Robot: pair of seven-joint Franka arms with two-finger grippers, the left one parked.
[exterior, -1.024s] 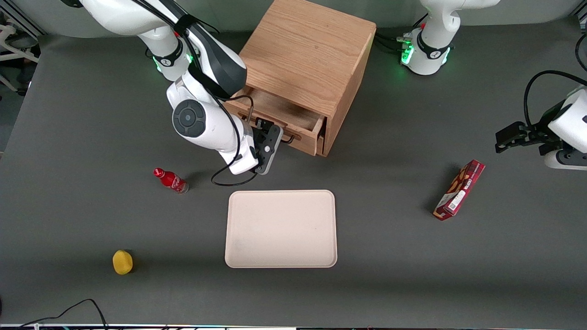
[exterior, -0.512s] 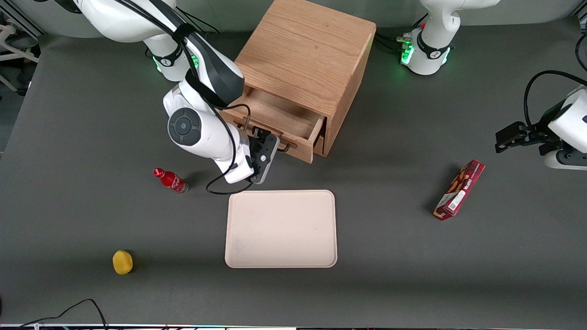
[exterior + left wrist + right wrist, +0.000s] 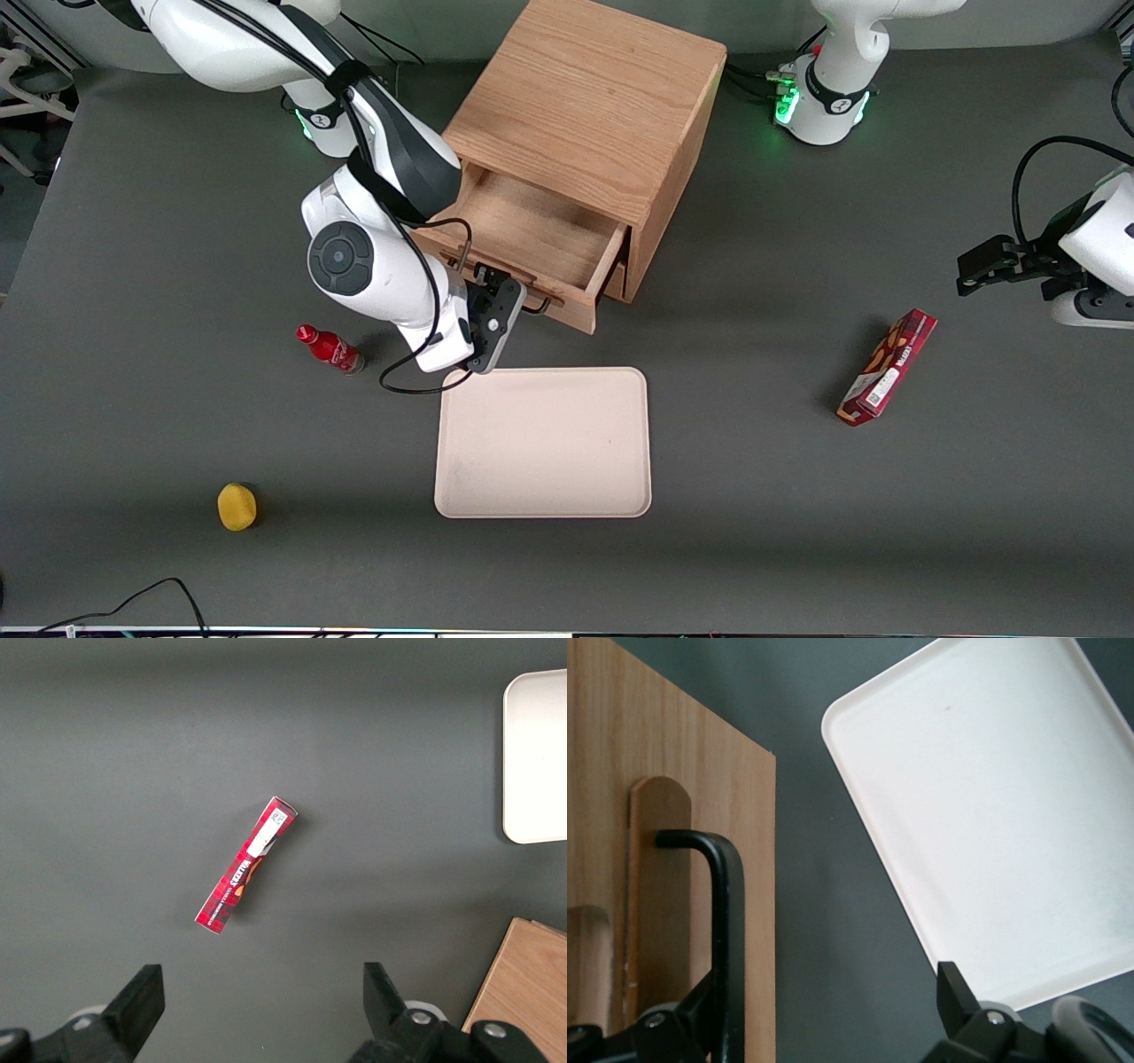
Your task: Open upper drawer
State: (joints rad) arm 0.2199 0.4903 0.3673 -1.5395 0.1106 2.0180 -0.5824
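The upper drawer (image 3: 532, 232) of the oak cabinet (image 3: 594, 97) stands pulled out, its bare wooden inside showing. My right gripper (image 3: 507, 297) is at the drawer's front panel, nearer the front camera than the cabinet. In the right wrist view the gripper (image 3: 824, 1019) is open: one finger (image 3: 687, 1019) sits against the black bar handle (image 3: 725, 930) on the drawer front (image 3: 620, 771), and the other finger (image 3: 952, 992) stands apart over the table. The handle's end (image 3: 537, 307) shows beside the gripper in the front view.
A cream tray (image 3: 543, 441) lies close in front of the drawer, also in the right wrist view (image 3: 992, 815). A red bottle (image 3: 330, 348) lies beside the arm. A yellow object (image 3: 236, 506) sits near the front edge. A red box (image 3: 888, 366) lies toward the parked arm's end.
The upper drawer has slid farther out of the cabinet toward the front camera. My gripper and wrist moved the same way with the handle, closer to the tray.
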